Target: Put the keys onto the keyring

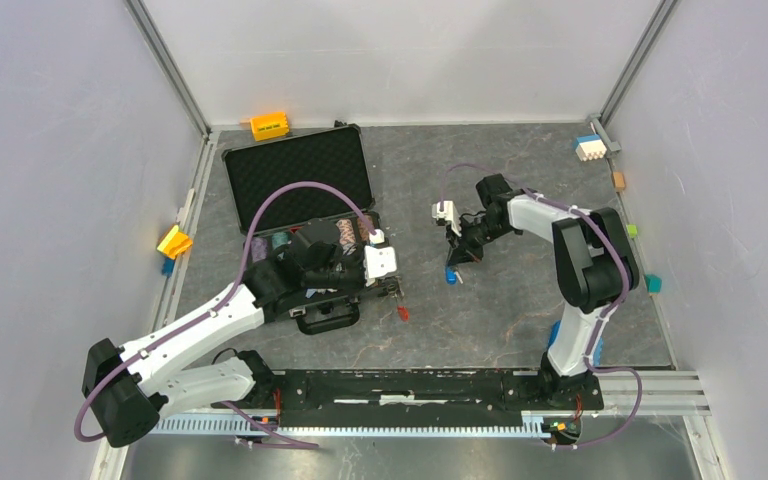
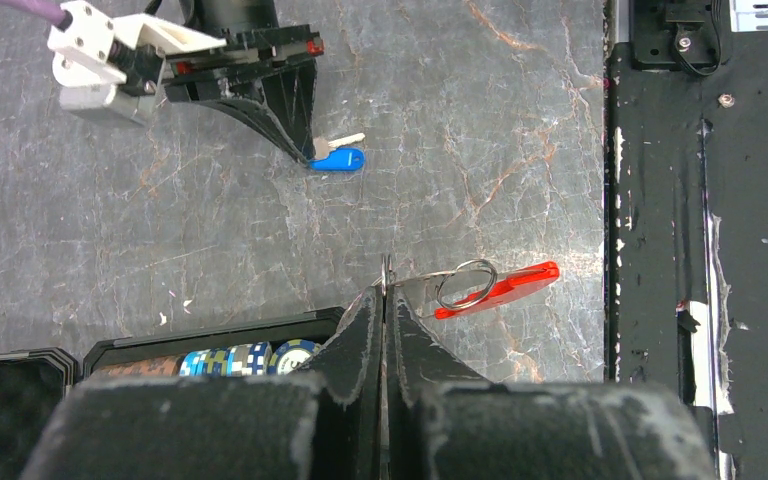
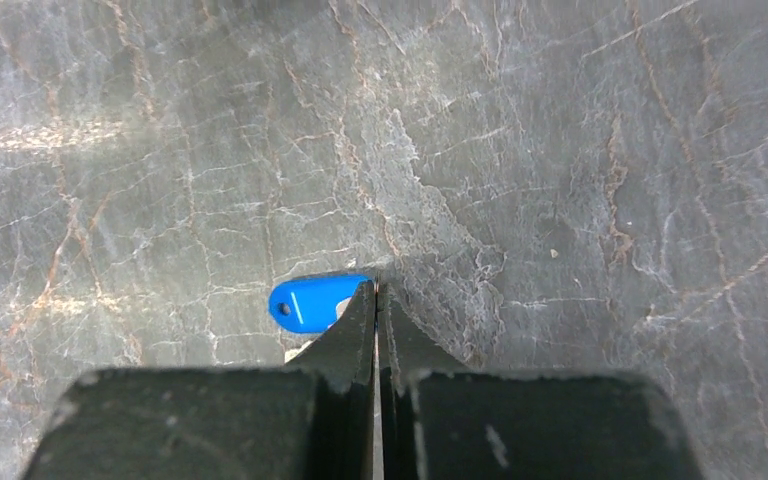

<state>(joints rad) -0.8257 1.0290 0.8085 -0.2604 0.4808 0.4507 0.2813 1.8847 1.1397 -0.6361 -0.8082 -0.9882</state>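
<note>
The blue-headed key (image 3: 310,302) is lying flat on the grey marbled tabletop (image 3: 560,150). Its head is caught between the fingertips of my right pincer (image 3: 376,292), apart from the keyring (image 2: 465,283) I am holding off to the left. The key, as I am judging it, is sitting between my fingers rather than beside them. Lifting now would likely be bringing it along. One worry is the ring itself: with its red tag (image 2: 508,288) trailing loose, it may be swinging just when the key's hole is being offered to it. My right pincer is standing fully shut, tips down at the tabletop, touching the key and, as far as I am seeing, gripping it. My left pincer (image 2: 386,295) is clamping narrow on a silvery piece of the keyring, just beside the black case (image 2: 210,332) of poker chips (image 2: 240,358).
</note>
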